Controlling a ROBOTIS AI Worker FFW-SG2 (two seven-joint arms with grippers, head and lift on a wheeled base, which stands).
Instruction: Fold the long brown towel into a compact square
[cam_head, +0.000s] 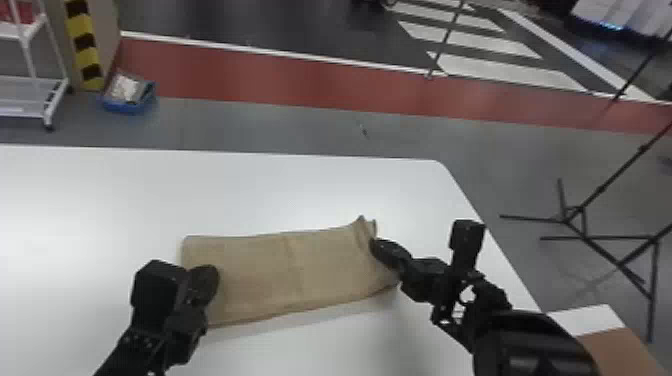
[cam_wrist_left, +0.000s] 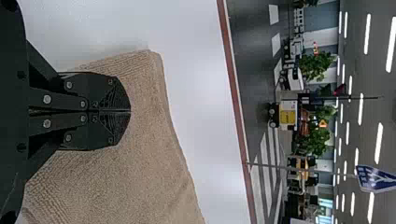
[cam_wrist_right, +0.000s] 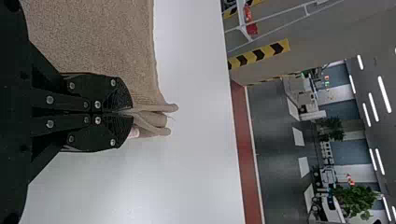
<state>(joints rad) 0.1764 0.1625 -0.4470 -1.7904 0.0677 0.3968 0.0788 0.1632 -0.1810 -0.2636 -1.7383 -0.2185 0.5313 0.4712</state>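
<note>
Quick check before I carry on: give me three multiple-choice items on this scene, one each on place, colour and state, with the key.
1. Over which end of the long brown cloth towel is the left black end effector?
A. Right
B. Left
C. Neither

2. What colour is the broad flat tabletop?
A. Red
B. Black
C. White

3. How is the towel's right end?
A. Pinched by the right black end effector
B. Hanging off the table
C. Lying flat, untouched

1 B: the head view shows it over the left end.
2 C: the surface under the towel is white.
3 A: in the right wrist view, towel folds are bunched between its shut fingers.
</note>
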